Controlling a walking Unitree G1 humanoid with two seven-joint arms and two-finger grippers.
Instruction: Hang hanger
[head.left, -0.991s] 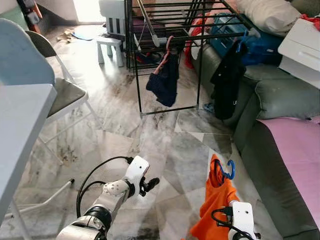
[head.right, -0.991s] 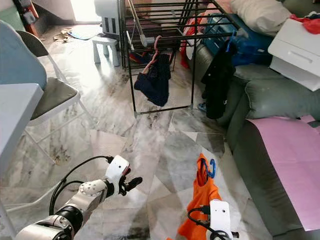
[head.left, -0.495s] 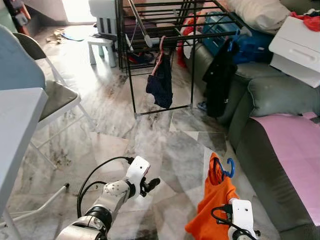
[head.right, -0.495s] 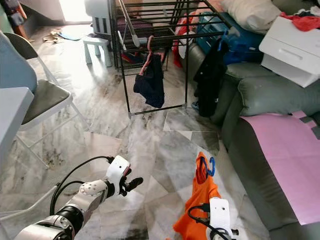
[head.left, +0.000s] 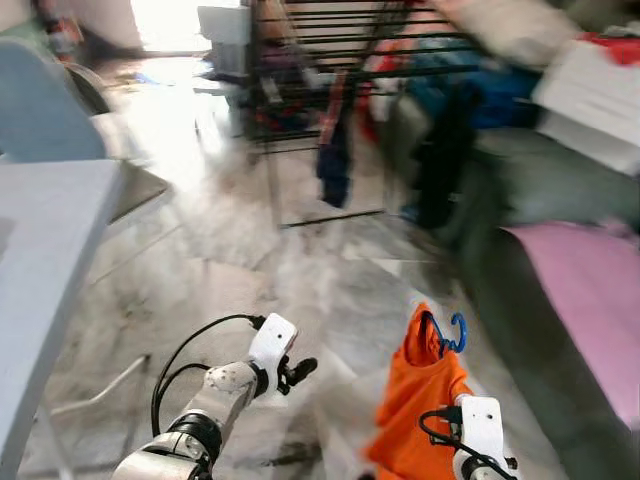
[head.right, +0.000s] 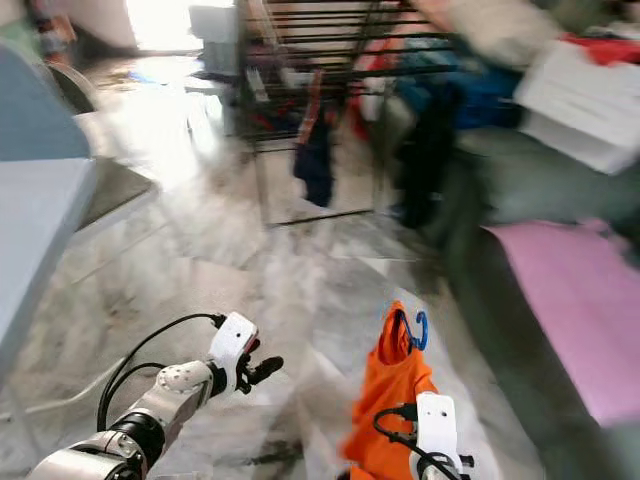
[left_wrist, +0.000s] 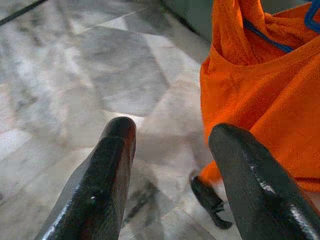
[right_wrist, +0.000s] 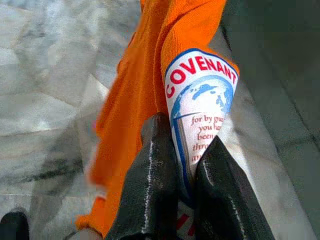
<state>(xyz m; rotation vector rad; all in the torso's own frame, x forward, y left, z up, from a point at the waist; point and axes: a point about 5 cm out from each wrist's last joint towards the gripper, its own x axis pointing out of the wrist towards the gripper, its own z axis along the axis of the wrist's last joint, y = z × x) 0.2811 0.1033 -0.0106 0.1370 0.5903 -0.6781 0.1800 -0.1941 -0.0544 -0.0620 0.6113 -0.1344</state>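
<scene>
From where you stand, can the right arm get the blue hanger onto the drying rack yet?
Probably not. The right gripper holds the orange shirt with its blue hanger low before you, while the drying rack stands well ahead across open marble floor. Walk closer first.

I'm looking down on a grey-and-white marble tile floor (head.left: 250, 260), glossy, with strong daylight glaring off it from a bright opening at the far end (head.left: 185, 20). The head views are smeared with motion blur, so far details are soft. On my left sits a pale table edge (head.left: 45, 260), and behind it a folding chair with a blue back (head.left: 50, 110). Straight ahead stands a black metal drying rack (head.left: 350, 60) with dark garments hanging from it. To the right runs a grey-green sofa (head.left: 510, 160), its near seat covered by a pink sheet (head.left: 590, 290). A white drawer unit (head.left: 590, 95) rests on the sofa's far end.
</scene>
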